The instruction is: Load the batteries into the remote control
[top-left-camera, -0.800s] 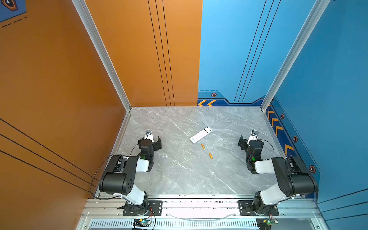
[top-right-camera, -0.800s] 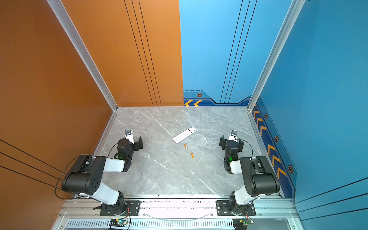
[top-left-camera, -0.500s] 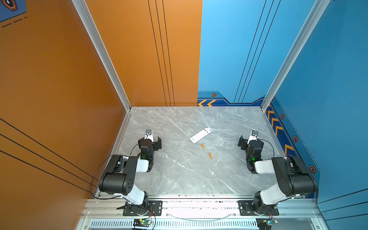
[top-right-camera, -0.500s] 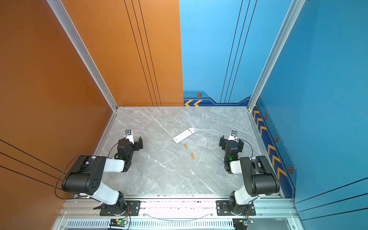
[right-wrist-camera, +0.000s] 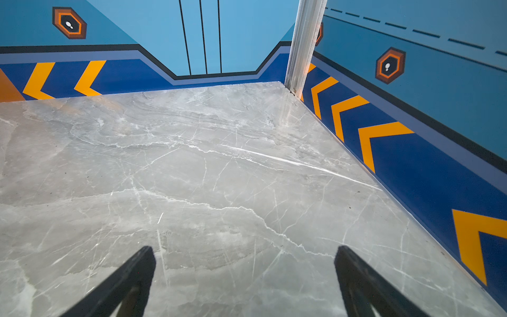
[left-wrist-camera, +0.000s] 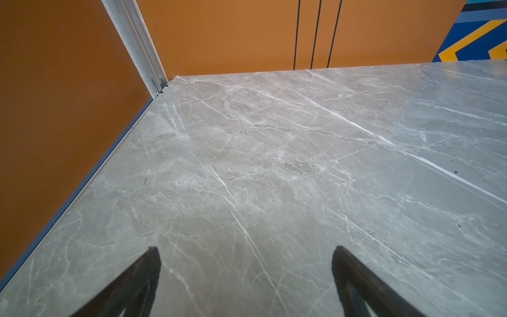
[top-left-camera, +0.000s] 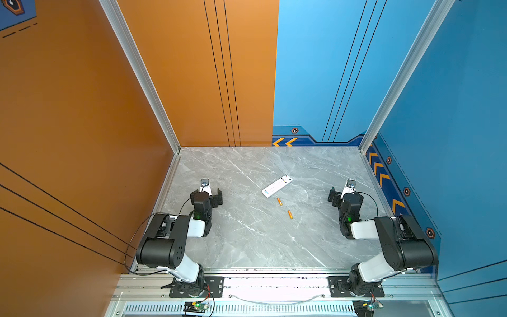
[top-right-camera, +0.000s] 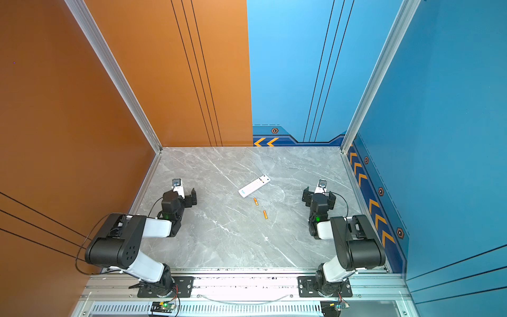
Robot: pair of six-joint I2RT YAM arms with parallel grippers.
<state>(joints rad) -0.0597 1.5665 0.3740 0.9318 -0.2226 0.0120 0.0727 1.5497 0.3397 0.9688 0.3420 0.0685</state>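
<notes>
The remote control [top-left-camera: 276, 186] lies button side up near the middle of the marble table [top-left-camera: 247, 241], slanted, its coloured buttons toward the back wall and a small blue logo at the nearer end; the logo is too small to read. Just beside that nearer end lies one of the batteries [top-left-camera: 279, 201], and the other battery [top-left-camera: 289, 214] rests a little closer to the robot, apart from the first. Both are orange cylinders lying flat, and no printing on them can be made out.

The left end effector [top-left-camera: 208, 193] sits well to the left of these things, its jaws spread wide and holding nothing; the left wrist view shows only bare marble between the fingertips [left-wrist-camera: 152, 263]. The right end effector [top-left-camera: 343, 192] sits well to the right, likewise wide and empty.

The task appears not yet begun. Since the buttons face up, the remote probably has to be turned over and its back cover removed first. A good first move would have one arm steady the remote by its long edges while the other works. The batteries look liable to roll, so a grasp across the middle of each would suit best.
</notes>
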